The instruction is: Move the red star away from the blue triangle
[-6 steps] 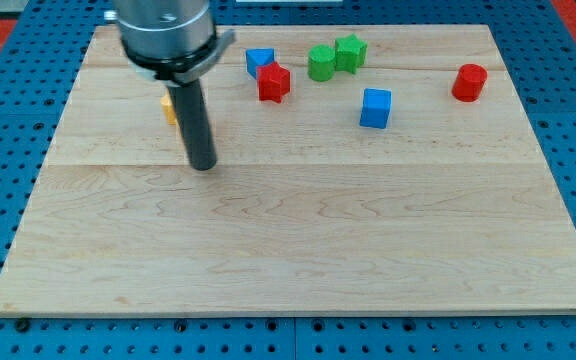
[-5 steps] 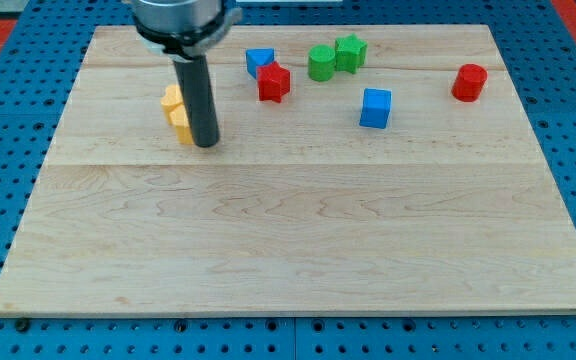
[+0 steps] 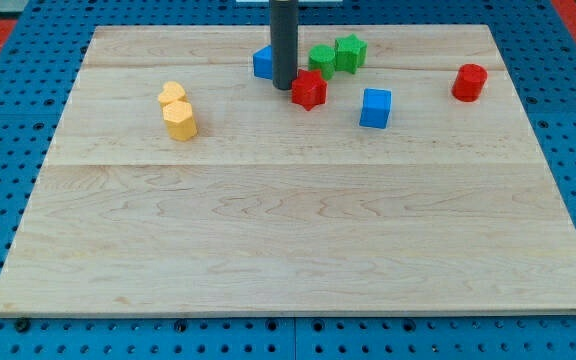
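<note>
The arm is carrying no pincer, only a rod; my tip [image 3: 285, 87] is standing between the blue triangle [image 3: 262, 63] and the red star [image 3: 309, 90], touching the star's left.

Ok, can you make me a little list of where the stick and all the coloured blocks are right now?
my tip: between blue triangle and red star, close against the star's left side
red star: right of the tip, apart from the triangle
blue triangle: left of the rod, partly hidden by it
green blocks: side by side near the view's top
blue cube: right of the star
red cylinder: far right
yellow blocks: left side, touching
</note>
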Motion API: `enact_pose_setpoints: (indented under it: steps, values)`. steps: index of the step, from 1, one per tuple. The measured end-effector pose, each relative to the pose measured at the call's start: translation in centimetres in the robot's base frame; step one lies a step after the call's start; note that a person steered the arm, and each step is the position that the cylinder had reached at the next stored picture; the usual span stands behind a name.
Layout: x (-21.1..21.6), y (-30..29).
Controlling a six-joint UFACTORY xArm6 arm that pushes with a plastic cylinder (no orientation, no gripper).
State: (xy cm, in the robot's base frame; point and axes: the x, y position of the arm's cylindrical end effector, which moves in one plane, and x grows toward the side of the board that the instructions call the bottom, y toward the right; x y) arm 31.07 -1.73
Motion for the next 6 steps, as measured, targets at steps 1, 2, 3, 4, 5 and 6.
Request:
enact_pose_setpoints:
  steps: [1,2,3,4,5,6]
  values:
    - [2.0,0.0]
    - [2.2,6.2]
    - [-0.4,10.7]
    - [-0.4,11.8]
    - [-1.5,12.0]
    - [-3.6,11.4]
